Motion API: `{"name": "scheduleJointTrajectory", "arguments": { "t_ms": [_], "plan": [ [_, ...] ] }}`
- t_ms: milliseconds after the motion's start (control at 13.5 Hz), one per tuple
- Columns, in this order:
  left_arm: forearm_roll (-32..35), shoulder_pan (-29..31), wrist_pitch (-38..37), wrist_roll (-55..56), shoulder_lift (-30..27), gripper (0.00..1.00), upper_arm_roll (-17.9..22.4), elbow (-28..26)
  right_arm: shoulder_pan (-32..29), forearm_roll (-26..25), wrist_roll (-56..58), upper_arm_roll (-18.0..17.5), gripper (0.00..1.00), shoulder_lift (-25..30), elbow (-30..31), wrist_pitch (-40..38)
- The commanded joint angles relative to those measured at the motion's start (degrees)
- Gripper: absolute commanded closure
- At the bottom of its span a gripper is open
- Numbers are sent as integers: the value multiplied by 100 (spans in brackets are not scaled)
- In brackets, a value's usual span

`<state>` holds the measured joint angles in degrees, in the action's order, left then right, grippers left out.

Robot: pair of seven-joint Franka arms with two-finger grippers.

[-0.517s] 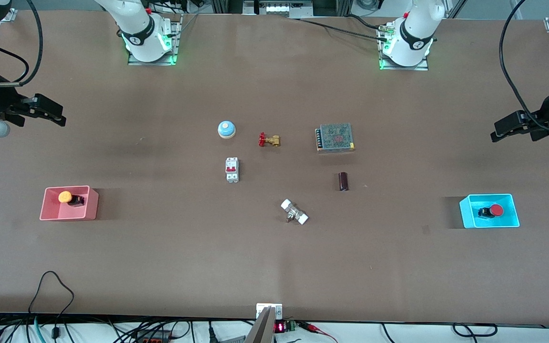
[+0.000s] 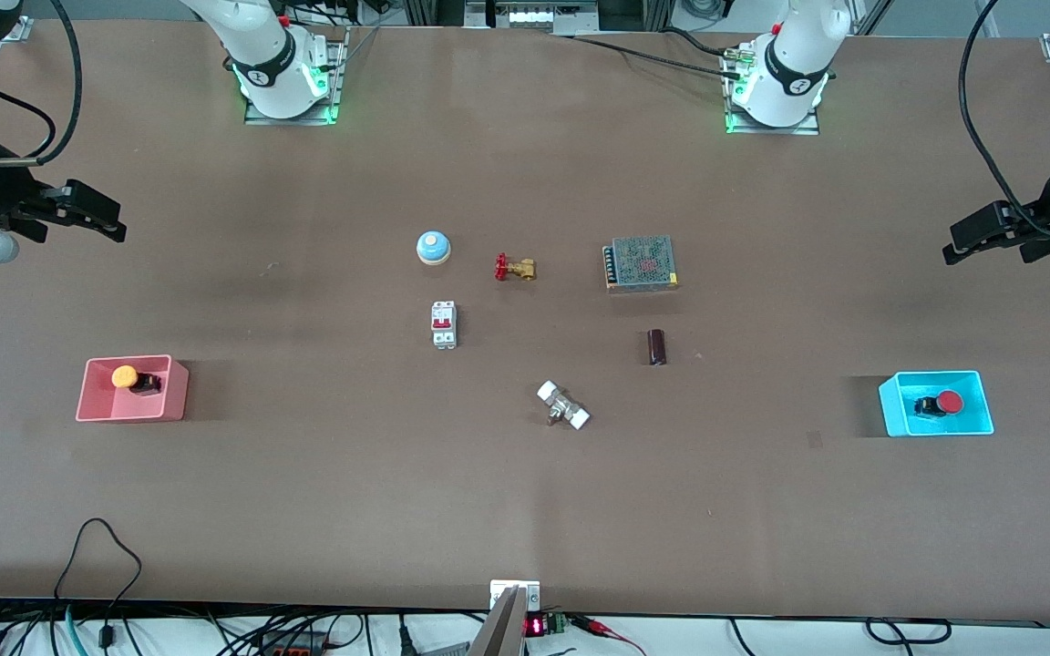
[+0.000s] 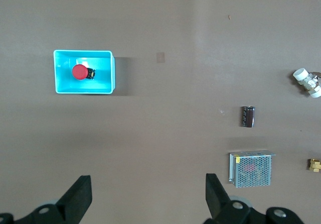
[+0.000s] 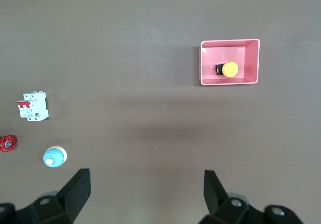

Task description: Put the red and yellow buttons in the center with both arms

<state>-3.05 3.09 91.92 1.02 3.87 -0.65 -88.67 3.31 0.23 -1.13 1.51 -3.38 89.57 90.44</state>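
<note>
Red button cap twd left arm's end; yellow button reversed — on sides.

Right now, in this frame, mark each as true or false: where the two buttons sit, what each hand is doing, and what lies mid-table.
1. The red-capped push button lies in the cyan plastic bin. True.
2. The orange-yellow-capped push button sits on bare tabletop. False: it is in the pink plastic bin.
3. The left hand is open and holds nothing. True.
4. The right hand is shut on a button. False: it is open and holds nothing.
</note>
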Motion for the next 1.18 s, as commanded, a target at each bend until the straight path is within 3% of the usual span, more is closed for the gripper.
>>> {"name": "scheduleJointTrajectory", "arguments": {
  "t_ms": [0, 369, 591, 886, 1108],
  "plan": [
    [120, 34, -52, 30, -62, 0, -23, -1, -6, 65, -63, 7, 0, -22, 34, 71],
    [112, 227, -43, 57, 325, 0, 30, 193, -32, 74, 69, 15, 0, -145, 52, 1],
    [59, 359, -26, 4, 508, 0, 30, 219, -59, -40, 279, 50, 0, -486, 25, 132],
    [129, 359, -17, -5, 1396, 0, 39, 833, -314, -294, 525, 51, 0, -1031, 60, 921],
    [129, 728, 429, -136, 1932, 0, 91, 922, -498, -488, 648, 51, 0, -1347, 139, 1535]
  ]
}}
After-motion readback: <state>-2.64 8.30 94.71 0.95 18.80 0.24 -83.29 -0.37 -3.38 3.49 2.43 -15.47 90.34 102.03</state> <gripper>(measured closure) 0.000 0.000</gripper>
